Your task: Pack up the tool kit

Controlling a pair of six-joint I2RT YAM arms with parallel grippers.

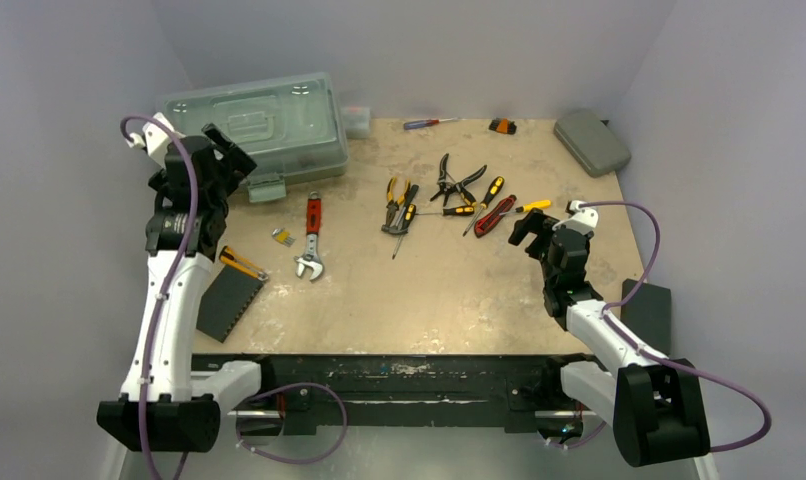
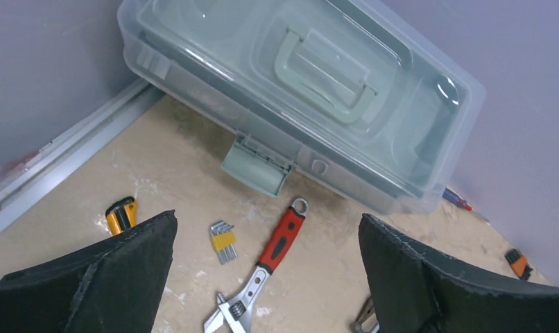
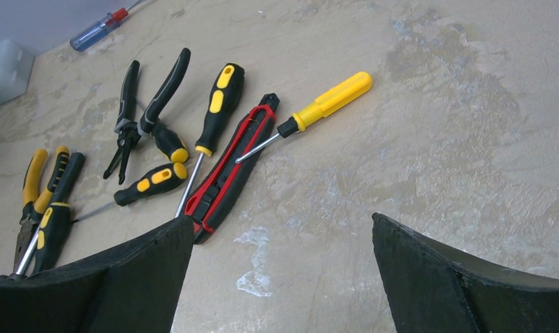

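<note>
The toolbox [image 2: 311, 90] lay shut at about one o'clock from the left gripper [image 2: 266, 220], near but apart. That pincer and the right gripper [image 3: 284, 222] both stood wide open, holding nothing.

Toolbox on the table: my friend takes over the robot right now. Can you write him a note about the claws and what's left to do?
Left claw: open, empty, hovering by the toolbox, whose lid is down, at the far left.
Right claw: open, empty, above the tools near the yellow screwdriver.
Loose on the table: adjustable wrench, hex key set, pliers, black-and-yellow screwdrivers.
Done: nothing packed, as far as it shows.
Left: open the toolbox, put every tool in, shut it.
</note>
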